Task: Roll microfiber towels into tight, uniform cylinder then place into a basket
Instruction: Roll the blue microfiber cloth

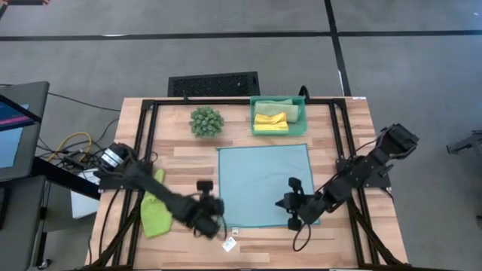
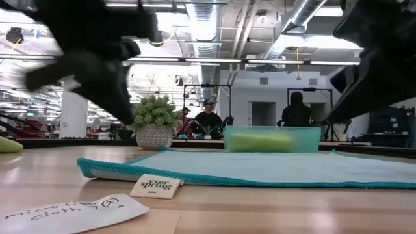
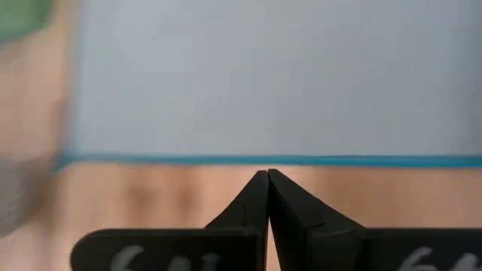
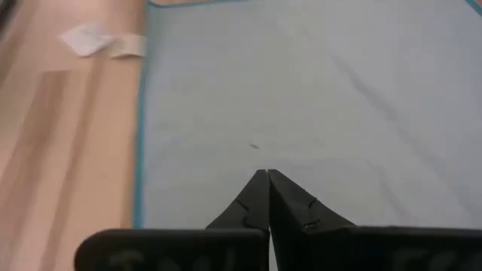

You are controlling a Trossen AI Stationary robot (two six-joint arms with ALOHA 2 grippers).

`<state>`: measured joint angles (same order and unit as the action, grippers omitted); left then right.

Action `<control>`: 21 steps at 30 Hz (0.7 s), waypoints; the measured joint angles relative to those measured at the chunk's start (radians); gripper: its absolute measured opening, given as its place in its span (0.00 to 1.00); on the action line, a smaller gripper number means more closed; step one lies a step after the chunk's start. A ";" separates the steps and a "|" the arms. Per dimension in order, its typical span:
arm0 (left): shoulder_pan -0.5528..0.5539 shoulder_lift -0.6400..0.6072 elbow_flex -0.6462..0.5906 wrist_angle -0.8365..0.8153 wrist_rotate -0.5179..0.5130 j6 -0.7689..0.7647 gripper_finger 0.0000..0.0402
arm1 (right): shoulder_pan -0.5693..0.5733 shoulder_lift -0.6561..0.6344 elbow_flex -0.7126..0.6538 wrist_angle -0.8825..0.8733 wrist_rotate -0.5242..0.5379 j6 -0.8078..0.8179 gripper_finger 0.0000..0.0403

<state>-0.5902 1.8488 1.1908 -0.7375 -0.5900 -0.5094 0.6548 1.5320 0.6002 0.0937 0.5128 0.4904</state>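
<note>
Across the middle of the desk (image 1: 331, 128) the light blue towel (image 1: 263, 184) is spread flat, its near hem running side to side. At that hem's left corner the left claw (image 1: 213, 224) is seen pressed together, empty, just off the cloth. Over the cloth, well in from the hem's right corner, the right claw (image 1: 295, 213) is likewise closed on nothing. Both are judged equally near; the roll would run away from them, toward the basket (image 1: 278, 115) beyond the towel's far edge, where rolled yellow and green towels lie.

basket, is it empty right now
No, the high view shows the teal basket at the table's far edge already holding a yellow towel and a green towel behind it.
</note>
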 joint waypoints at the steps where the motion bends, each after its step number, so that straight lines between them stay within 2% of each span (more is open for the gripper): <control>1: -0.029 0.000 0.000 0.038 0.021 0.012 0.00 | 0.000 0.010 0.000 0.017 -0.003 -0.019 0.06; 6: -0.155 0.000 -0.001 0.243 0.038 0.064 0.03 | -0.012 0.029 0.000 0.018 -0.046 -0.027 0.07; 10: -0.206 0.021 0.000 0.374 -0.004 0.123 0.15 | -0.016 0.028 0.000 0.019 -0.068 -0.025 0.05; 12: -0.213 0.052 -0.001 0.392 -0.052 0.140 0.23 | -0.015 0.027 0.000 0.024 -0.069 -0.021 0.05; 16: -0.184 0.117 -0.002 0.405 -0.039 0.149 0.37 | -0.004 0.027 0.000 0.027 -0.071 -0.020 0.06; 21: -0.142 0.158 -0.002 0.411 -0.010 0.106 0.41 | 0.028 0.027 0.011 0.016 -0.086 -0.020 0.07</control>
<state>-0.7322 2.0071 1.1892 -0.3263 -0.6003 -0.4038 0.6828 1.5589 0.6115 0.1101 0.4265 0.4702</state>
